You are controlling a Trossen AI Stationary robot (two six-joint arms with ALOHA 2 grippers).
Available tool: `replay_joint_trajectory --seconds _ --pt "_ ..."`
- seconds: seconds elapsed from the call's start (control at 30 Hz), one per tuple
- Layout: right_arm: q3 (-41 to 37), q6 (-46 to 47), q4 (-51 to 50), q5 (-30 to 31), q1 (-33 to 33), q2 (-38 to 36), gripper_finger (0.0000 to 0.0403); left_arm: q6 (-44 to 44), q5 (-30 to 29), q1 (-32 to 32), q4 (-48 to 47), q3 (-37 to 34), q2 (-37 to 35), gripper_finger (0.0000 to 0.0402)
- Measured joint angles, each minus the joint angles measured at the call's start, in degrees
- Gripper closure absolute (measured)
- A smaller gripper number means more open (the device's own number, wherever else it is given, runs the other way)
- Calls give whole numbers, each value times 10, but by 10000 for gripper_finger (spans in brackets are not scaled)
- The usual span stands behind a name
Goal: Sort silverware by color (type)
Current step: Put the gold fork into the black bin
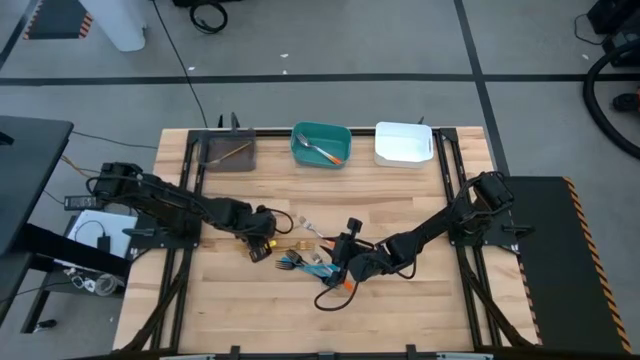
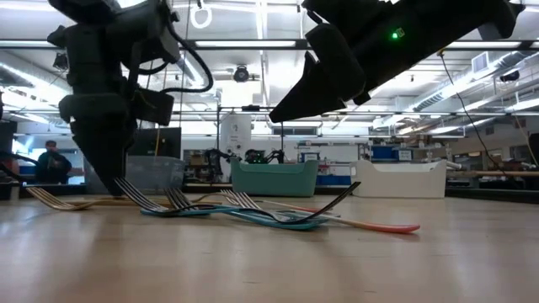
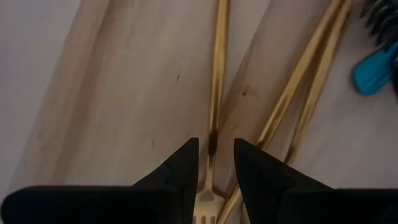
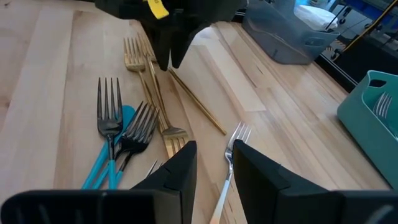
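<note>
Several pieces of silverware lie in a loose pile at the table's middle: gold forks (image 4: 149, 81), two dark forks (image 4: 110, 118) over blue handles (image 4: 102, 168), and a silver fork (image 4: 235, 138) with an orange handle (image 2: 379, 225). My left gripper (image 1: 262, 247) points steeply down at the pile's left end. It is open, its fingertips low on either side of one gold fork's neck (image 3: 214, 124), with a gap showing on both sides. My right gripper (image 1: 345, 268) hangs open above the pile's right end, slanting down over the silver fork.
Three bins stand along the far edge: a grey bin (image 1: 212, 152) with a gold piece in it, a teal bin (image 1: 300, 140) with an orange-handled silver piece, and a white bin (image 1: 403, 143). Bare wood lies along the table's near edge.
</note>
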Motion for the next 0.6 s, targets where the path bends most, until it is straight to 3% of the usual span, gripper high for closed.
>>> replay_joint_trajectory --seconds 0.27,0.6 --pt "0 0 0 -1 0 0 294 -11 0 -2 26 -24 0 300" --pt "0 0 0 -1 0 0 294 -10 0 -2 32 -34 -2 385"
